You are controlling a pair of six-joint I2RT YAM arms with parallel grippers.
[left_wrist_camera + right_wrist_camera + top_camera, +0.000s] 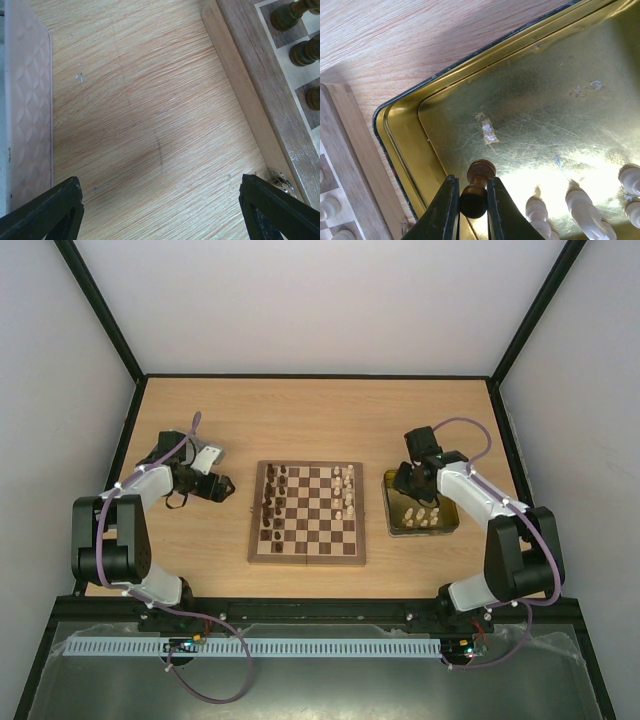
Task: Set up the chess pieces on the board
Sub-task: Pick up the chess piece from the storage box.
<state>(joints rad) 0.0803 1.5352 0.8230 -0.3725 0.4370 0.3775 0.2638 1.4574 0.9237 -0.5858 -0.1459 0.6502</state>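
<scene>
Light wood-grain table (pixel 320 420), matte, finely streaked; the left wrist view shows a few specks and one dark scuff on it. Pale grey-white walls (pixel 320 300) on three sides, black frame bars (pixel 100 310) at the corners. Along the near edge run a black rail (pixel 320 612) and a white slotted cable duct (pixel 300 648). Purple cables (pixel 225 690) loop off both arms.

Left: left gripper (pixel 222 486) sits low over bare table just left of the board (pixel 308 558), fingers spread wide with nothing between them. White plate (pixel 207 458) on that wrist, any print too small to read. Left wrist view catches a pale pink panel (pixel 25 100) with a quilted pattern at its left edge.

Centre: the board lies flat, square to the table, with a small metal latch (pixel 279 177) on its left side. Dark chess pieces (pixel 272 502) stand along its left columns, cream chess pieces (pixel 345 495) near its right side.

Right: gold tin tray (pixel 450 528) just beside the board, not touching it. Its floor is shiny and scratched, with glare and worn patches. More cream pieces (pixel 422 517) stand clustered in its near part. Right gripper (pixel 472 200) is over the tray's far left corner, fingers clamped on one dark brown piece (pixel 476 187). Cannot tell if that piece touches the tray floor.
</scene>
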